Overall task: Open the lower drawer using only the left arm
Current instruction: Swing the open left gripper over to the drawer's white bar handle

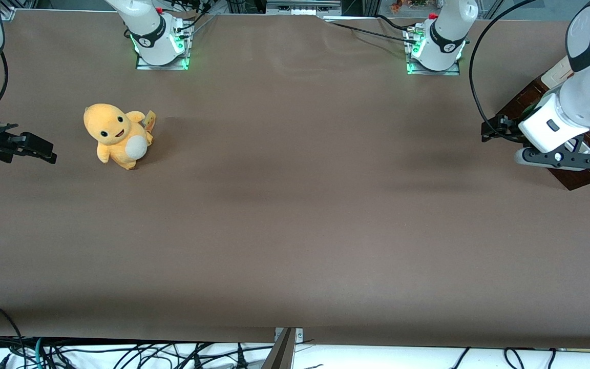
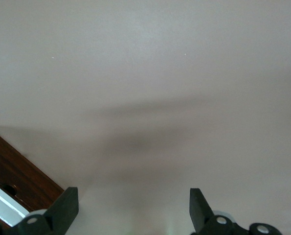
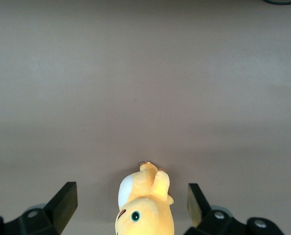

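The left arm (image 1: 579,97) reaches in at its own end of the table. Its black gripper (image 1: 556,159) hangs high over the edge of a dark-brown wooden drawer unit (image 1: 584,177), which the arm mostly covers. In the left wrist view the gripper (image 2: 134,208) is open, its two black fingers (image 2: 67,205) wide apart over bare brown table with nothing between them. Beside one finger shows dark-brown wood (image 2: 18,176) with a white strip (image 2: 1,208) along it, apparently the lower drawer's front and handle. I cannot tell whether the drawer is pulled out.
A yellow plush toy (image 1: 118,136) sits on the brown table (image 1: 295,205) toward the parked arm's end, also in the right wrist view (image 3: 145,208). Two arm bases with green lights (image 1: 159,41) (image 1: 436,43) stand farthest from the front camera. A black cable (image 1: 474,77) loops beside the working arm.
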{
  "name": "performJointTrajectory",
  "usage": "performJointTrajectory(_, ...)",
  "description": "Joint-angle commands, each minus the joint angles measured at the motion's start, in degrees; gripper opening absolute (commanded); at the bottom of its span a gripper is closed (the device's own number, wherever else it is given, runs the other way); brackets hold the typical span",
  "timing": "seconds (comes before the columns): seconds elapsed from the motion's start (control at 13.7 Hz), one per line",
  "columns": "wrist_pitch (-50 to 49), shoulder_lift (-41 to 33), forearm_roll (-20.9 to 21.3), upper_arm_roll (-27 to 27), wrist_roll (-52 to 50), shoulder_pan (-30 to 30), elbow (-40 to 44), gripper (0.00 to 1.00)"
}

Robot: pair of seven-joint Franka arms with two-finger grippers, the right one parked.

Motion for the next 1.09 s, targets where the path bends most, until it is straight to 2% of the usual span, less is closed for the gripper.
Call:
performJointTrajectory(0.0, -1.78, 0.85, 0.71, 0.19, -0.71, -1.00, 2.19, 1.00)
performJointTrajectory(0.29, -2.12, 2.87, 9.23, -0.59, -7.02, -1.53, 1.92, 1.00)
performJointTrajectory(0.44, -6.58, 4.36, 12.83, -0.77, -11.32, -2.57, 1.84, 1.00)
performJointTrajectory(0.66, -9.93, 7.61, 20.74, -1.04, -14.94, -4.07, 1.57, 1.00)
performJointTrajectory(0.87, -17.22, 13.23, 28.38, -1.04, -18.71, -4.87, 1.66, 1.00)
performJointTrajectory(1.02, -21.88, 18.32, 34.26, -1.04, -25.81, -6.27, 1.66, 1.00)
